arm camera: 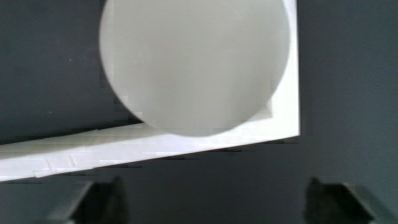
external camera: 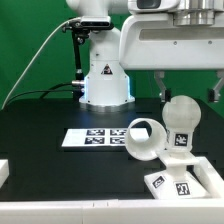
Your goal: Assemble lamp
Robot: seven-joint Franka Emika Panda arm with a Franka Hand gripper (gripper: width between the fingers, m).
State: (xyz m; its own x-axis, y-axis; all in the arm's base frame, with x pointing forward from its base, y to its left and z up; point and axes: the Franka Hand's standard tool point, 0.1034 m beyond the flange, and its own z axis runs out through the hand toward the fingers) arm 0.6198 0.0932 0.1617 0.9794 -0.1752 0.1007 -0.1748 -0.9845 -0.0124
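Exterior view, read from its left to its right. The black table (external camera: 35, 135) carries the marker board (external camera: 95, 138), with the white robot pedestal (external camera: 105, 80) standing behind it. Next comes the lamp shade (external camera: 145, 140), lying on its side with its open mouth turned toward the view's left. Its other end is touching or just beside the bulb (external camera: 182, 113); which of the two cannot be told. The bulb stands upright on its tagged stem over the base (external camera: 190, 180), which lies flat near the table's front edge. Whether the stem is fully seated in the base is not visible. The gripper (external camera: 188, 90) hangs directly above the bulb, jaws about half open and holding nothing. In the wrist view both fingers (arm camera: 93, 200) appear as dark tips, with the bulb's dome and one corner of a white frame beyond them. Handling, as judged: all three parts look like stiff, light, matte plastic, unlikely to deform but easy to nudge or topple. The bulb's smooth dome would probably slip in a pinch, so the stem is the safer hold. The hollow shade is best taken across its wall at the rim, one finger inside and one outside. Count: one shade, one bulb, one base, one marker board, one gripper with two fingers.
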